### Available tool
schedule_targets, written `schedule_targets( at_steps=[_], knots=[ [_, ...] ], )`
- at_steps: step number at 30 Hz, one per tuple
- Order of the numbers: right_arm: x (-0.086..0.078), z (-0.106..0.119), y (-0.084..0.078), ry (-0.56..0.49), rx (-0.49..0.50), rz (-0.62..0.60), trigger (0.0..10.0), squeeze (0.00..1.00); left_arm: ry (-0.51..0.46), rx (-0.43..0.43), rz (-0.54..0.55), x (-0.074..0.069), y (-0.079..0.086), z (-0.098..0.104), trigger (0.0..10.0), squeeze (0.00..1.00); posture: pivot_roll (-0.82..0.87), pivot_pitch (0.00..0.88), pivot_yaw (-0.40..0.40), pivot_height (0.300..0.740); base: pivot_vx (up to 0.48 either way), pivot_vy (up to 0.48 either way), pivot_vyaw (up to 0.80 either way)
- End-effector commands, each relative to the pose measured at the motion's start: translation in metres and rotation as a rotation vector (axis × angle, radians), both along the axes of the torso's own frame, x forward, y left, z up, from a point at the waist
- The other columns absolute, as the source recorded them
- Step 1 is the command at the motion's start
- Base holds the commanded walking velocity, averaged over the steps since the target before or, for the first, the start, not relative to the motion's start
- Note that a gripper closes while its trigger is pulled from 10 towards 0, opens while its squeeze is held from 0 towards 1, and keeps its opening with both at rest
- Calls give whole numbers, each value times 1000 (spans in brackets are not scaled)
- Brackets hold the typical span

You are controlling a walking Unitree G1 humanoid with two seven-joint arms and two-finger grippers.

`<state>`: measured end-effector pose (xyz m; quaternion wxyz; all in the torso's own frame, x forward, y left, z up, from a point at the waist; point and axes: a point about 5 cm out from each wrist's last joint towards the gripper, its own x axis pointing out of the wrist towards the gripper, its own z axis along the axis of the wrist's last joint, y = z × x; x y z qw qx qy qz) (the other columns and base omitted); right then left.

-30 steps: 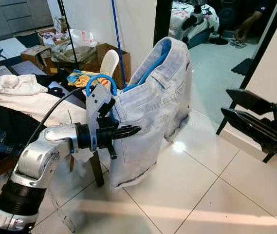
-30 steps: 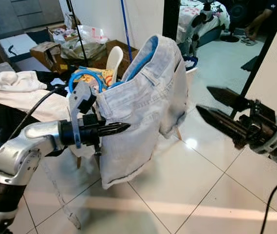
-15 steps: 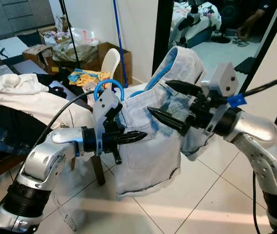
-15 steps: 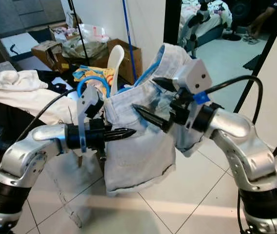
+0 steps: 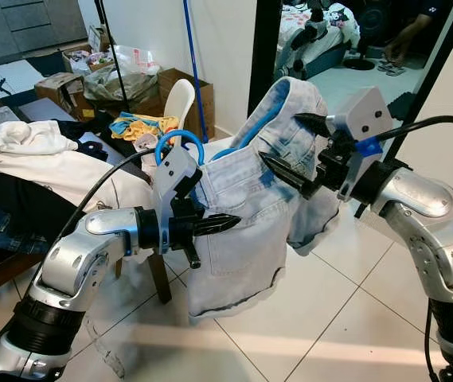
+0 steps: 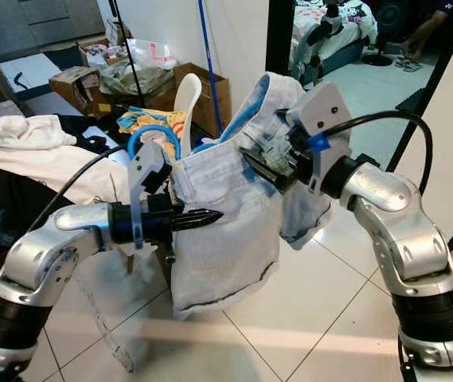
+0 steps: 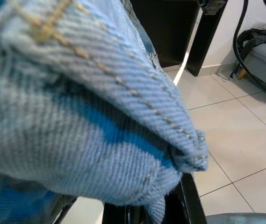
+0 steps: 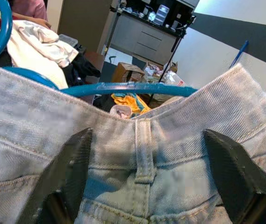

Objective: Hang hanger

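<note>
So the shorts (image 5: 242, 215) are being held up in mid-air, over the tiled floor (image 5: 322, 310), on a blue hanger (image 5: 180, 143), probably so nothing drags before hanging. On the left, the left gripper (image 5: 210, 225) is being kept pinched tight on the waistband end of the shorts, carrying that side. The hanger's hook is being left poking up just behind it, free for a rail. On the right, the right gripper (image 5: 294, 147) is being held wide at the raised waistband, fingers either side of a belt loop (image 8: 142, 149), nothing clamped yet; likely it's being lined up to steady that end.
</note>
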<state>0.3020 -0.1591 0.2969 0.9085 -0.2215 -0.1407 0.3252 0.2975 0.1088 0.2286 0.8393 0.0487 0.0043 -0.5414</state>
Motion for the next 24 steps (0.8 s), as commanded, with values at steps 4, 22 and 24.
schedule_targets(
  at_steps=[4,22,24],
  knots=[
    [3,-6,3,-4,-42,-11,275,0,-58,-16,-23,-4,-4,15,10000,0,9,75,34,740,0,0,0],
    [8,-9,6,-20,-64,-47,9098,0,-62,-36,-120,-16,-21,21,10000,0,5,67,34,740,0,0,0],
    [8,-9,6,-21,-65,-50,4000,0,-63,-34,-124,-16,-22,21,10000,0,4,65,34,740,0,0,0]
  ],
)
